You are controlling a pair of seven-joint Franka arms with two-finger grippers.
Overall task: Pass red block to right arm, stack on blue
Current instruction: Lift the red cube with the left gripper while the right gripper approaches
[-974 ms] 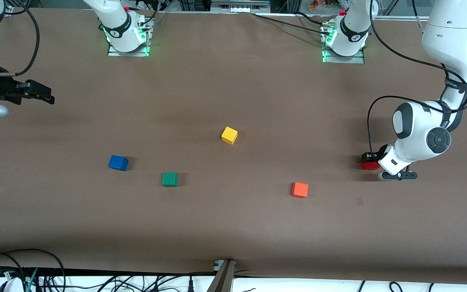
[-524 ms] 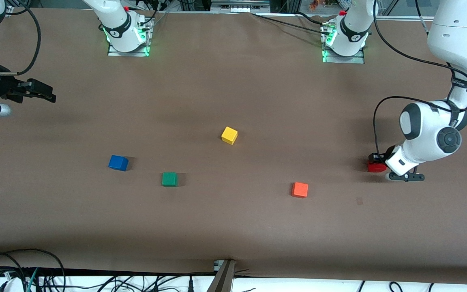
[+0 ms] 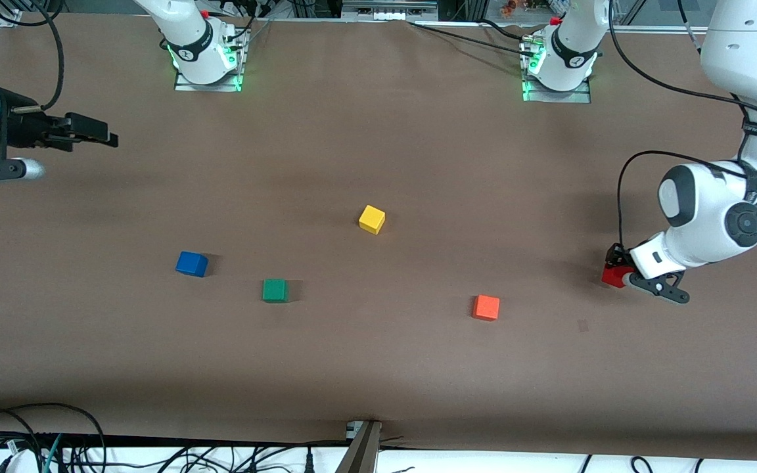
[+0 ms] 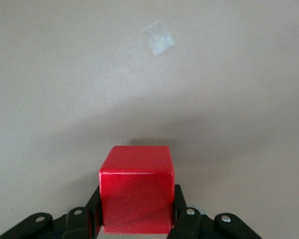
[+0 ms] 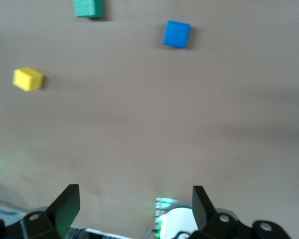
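The red block (image 3: 612,276) is clamped between the black fingers of my left gripper (image 3: 617,270), low over the table at the left arm's end. In the left wrist view the red block (image 4: 136,194) fills the space between the fingers (image 4: 93,213), and its shadow lies on the table close under it. The blue block (image 3: 192,263) sits on the table toward the right arm's end, and also shows in the right wrist view (image 5: 177,34). My right gripper (image 3: 97,136) is open and empty, up in the air over the right arm's end; its fingers are wide apart in the right wrist view (image 5: 134,209).
A green cube (image 3: 275,290) sits beside the blue block, slightly nearer the front camera. A yellow cube (image 3: 372,219) sits mid-table. An orange cube (image 3: 486,307) lies between the green cube and the left gripper. The brown table (image 3: 378,368) has cables past its front edge.
My left gripper, holding the red block, has shifted a little toward the left arm's end. My right gripper has moved a little toward the table's middle.
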